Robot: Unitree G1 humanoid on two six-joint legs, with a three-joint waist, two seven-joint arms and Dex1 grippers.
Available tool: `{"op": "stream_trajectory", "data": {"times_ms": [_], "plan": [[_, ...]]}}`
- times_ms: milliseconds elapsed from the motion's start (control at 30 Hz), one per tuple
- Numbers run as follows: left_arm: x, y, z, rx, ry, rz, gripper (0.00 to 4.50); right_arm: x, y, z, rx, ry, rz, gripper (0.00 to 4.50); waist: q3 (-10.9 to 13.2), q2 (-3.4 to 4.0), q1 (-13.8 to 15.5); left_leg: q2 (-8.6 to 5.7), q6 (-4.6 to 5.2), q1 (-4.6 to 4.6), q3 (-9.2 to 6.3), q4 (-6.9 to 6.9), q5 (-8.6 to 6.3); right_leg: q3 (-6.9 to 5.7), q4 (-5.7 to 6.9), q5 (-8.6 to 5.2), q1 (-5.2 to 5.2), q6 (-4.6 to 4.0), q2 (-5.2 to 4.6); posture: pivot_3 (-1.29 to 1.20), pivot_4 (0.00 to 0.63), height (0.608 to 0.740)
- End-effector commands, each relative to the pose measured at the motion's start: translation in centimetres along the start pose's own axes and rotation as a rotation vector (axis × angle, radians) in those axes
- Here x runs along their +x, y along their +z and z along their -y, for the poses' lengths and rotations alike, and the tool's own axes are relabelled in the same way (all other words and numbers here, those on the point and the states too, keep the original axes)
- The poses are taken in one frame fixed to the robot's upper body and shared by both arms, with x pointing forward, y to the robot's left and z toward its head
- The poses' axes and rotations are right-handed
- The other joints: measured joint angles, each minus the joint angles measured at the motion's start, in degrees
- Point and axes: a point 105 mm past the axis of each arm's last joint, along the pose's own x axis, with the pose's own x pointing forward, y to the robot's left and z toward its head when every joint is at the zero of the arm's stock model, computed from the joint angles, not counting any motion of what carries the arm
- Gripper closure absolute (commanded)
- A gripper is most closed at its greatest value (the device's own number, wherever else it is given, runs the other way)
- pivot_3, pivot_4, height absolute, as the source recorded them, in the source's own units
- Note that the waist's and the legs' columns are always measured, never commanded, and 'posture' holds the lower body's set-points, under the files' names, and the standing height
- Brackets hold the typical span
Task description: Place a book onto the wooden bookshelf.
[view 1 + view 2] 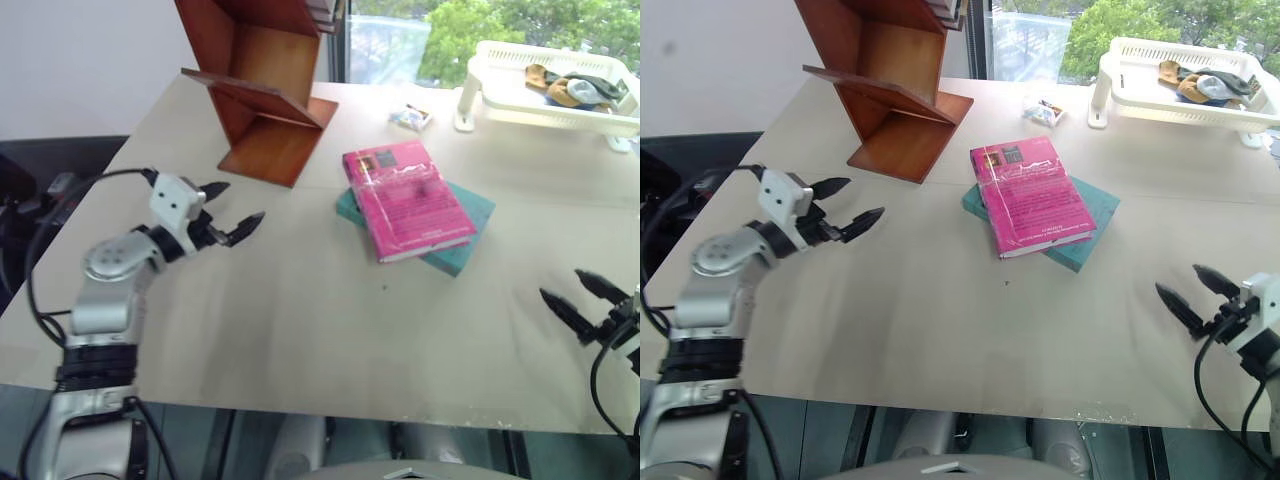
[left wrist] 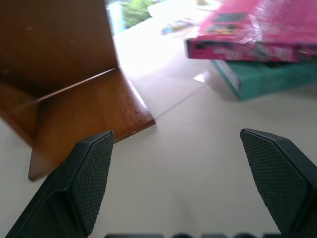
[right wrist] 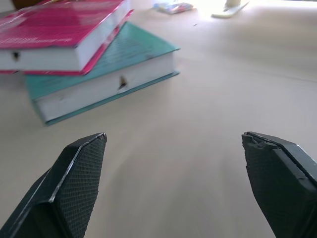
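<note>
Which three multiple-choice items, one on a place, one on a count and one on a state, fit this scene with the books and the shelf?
1. Where does the pink book lie?
A. on the teal book
B. on the shelf
C. in the white basket

2. How many books are on the table?
A. one
B. two
C. four

3. How is the left gripper?
A. shut on the pink book
B. shut, holding nothing
C. open, holding nothing

Key: 1 A, the pink cover rests on the teal one. 2 B, only a pink and a teal book show. 3 C, its fingers stand apart over bare table.
</note>
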Motion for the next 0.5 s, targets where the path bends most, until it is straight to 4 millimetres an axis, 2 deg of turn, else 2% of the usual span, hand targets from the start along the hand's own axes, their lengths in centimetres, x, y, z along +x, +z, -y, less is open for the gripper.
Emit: {"op": "stream_trajectory", "data": {"times_ms": [33, 133, 333, 400, 500], "plan": [[-2.5, 3.9, -0.4, 0.131, -0.158, -0.027, 0.05, 1.4, 1.7, 0.9, 0.021, -0.015, 0.053, 0.00, 0.0, 0.05, 0.0, 0.00, 0.00, -0.01, -0.01, 0.00, 0.00, -0.01, 0.00, 0.00, -0.01, 0.00, 0.00, 0.00, 0.150, 0.740], [-4.3, 4.9, -0.3, 0.216, -0.256, -0.133, 0.05, 3.2, 2.5, 0.7, 0.040, 0.017, 0.080, 0.00, 0.1, 0.07, -0.1, 0.03, 0.00, -0.04, 0.08, -0.05, 0.00, 0.07, -0.02, 0.00, -0.09, -0.01, 0.08, 0.00, 0.150, 0.740], [-6.6, 11.0, -0.4, 0.186, -0.340, 0.031, 0.05, 7.2, 5.0, -0.2, 0.114, 0.108, 0.176, 0.00, 0.2, 0.28, 0.0, 0.06, 0.00, -0.05, 0.09, -0.04, 0.01, 0.05, 0.05, -0.01, -0.11, -0.01, 0.28, 0.00, 0.150, 0.740], [-7.4, 11.5, -0.4, 0.157, -0.358, 0.050, 0.05, 8.5, 5.5, -0.6, 0.099, 0.144, 0.182, 0.00, 0.2, 0.30, -0.1, 0.06, 0.01, -0.06, 0.10, 0.01, 0.01, 0.07, 0.08, -0.01, -0.13, 0.00, 0.31, 0.00, 0.150, 0.740], [-8.0, 11.2, -0.2, 0.065, -0.372, 0.059, 0.05, 10.5, 5.9, -0.9, 0.083, 0.164, 0.190, 0.00, 0.3, 0.35, -0.3, 0.07, 0.01, -0.06, 0.12, 0.00, 0.01, 0.10, 0.07, -0.01, -0.16, 0.00, 0.37, 0.00, 0.150, 0.740]]}}
